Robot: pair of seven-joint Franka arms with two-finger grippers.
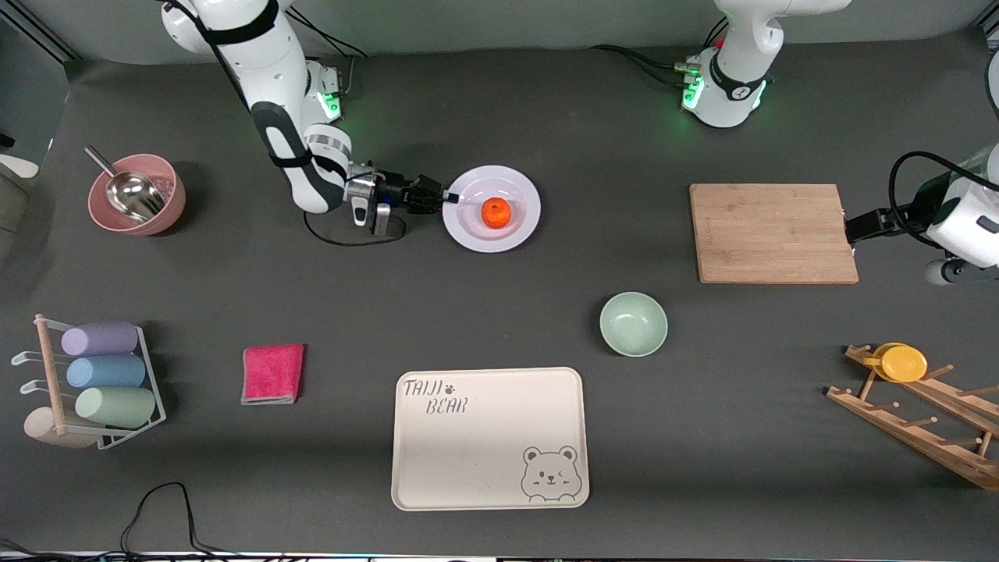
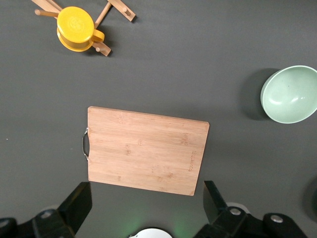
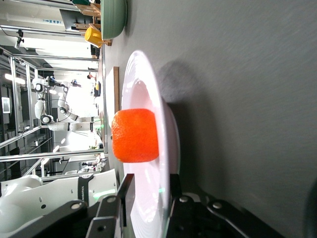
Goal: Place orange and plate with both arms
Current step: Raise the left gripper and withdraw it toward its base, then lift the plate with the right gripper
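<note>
The orange (image 1: 495,212) sits in the well of the lavender-white plate (image 1: 521,191), which lies on the dark table between the pink bowl with the metal scoop (image 1: 137,194) and the bamboo cutting board (image 1: 773,232). The right gripper (image 1: 450,197) is down at the plate's rim on the side toward the right arm's end of the table; the right wrist view shows one finger (image 3: 125,196) over the rim and the other beneath it, closing on the plate's edge. To move the plate well, I judge the grip should stay firm and the plate level and slow, since the round fruit could roll toward the low side and off. The left gripper (image 2: 143,208) hangs spread wide and holding nothing above the edge of the cutting board, waiting. Most of the left arm is cut off at the frame's edge in the front view, the underside finger is largely hidden by the plate, and where the plate should go cannot be told.
</note>
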